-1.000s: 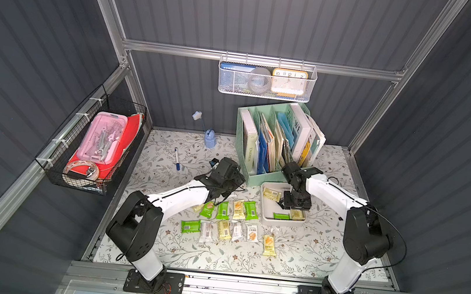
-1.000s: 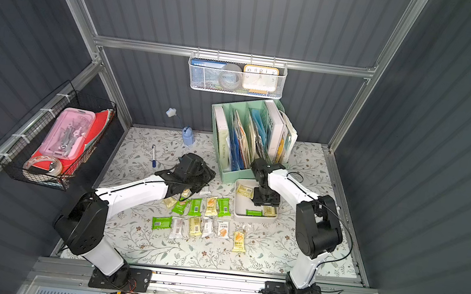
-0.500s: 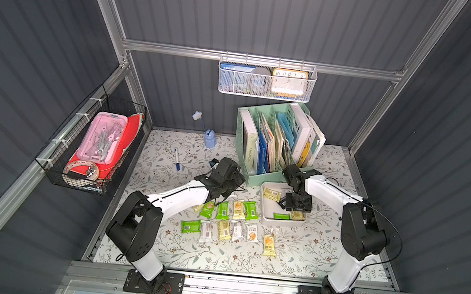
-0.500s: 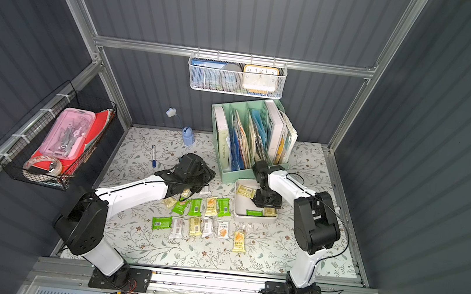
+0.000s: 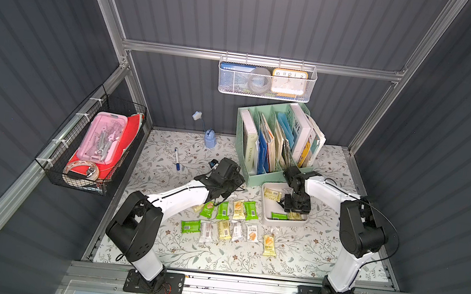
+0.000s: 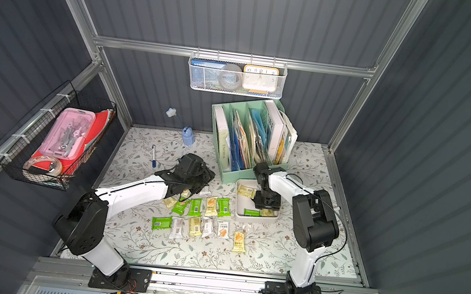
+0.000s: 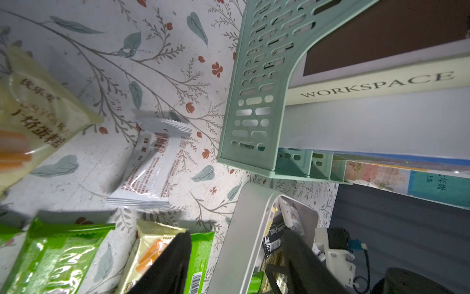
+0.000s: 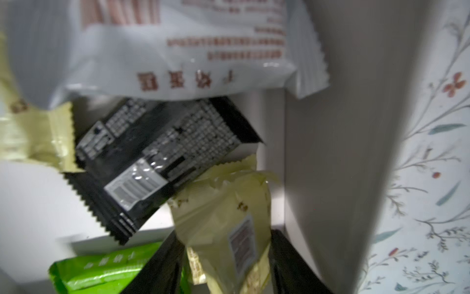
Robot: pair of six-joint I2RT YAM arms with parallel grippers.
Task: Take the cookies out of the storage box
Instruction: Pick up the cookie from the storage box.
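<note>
Cookies (image 5: pixel 272 194) remain in the storage box (image 5: pixel 263 203), none out this past second; only the right arm (image 5: pixel 326 192) swung its elbow inward, the right end effector (image 8: pixel 226 241) straddling a pale yellow packet (image 8: pixel 223 216), grip unclear, while the left end effector (image 7: pixel 236 233) hangs open over the counter (image 5: pixel 306 254).

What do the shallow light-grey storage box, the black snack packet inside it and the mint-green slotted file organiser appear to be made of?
Shallow light-grey storage box: likely moulded plastic, matte; smooth rounded rim.
Black snack packet: thin glossy film, perhaps foil-lined; glare, serrated crimped end.
Mint-green file organiser: rigid plastic, satin; moulded slots.
</note>
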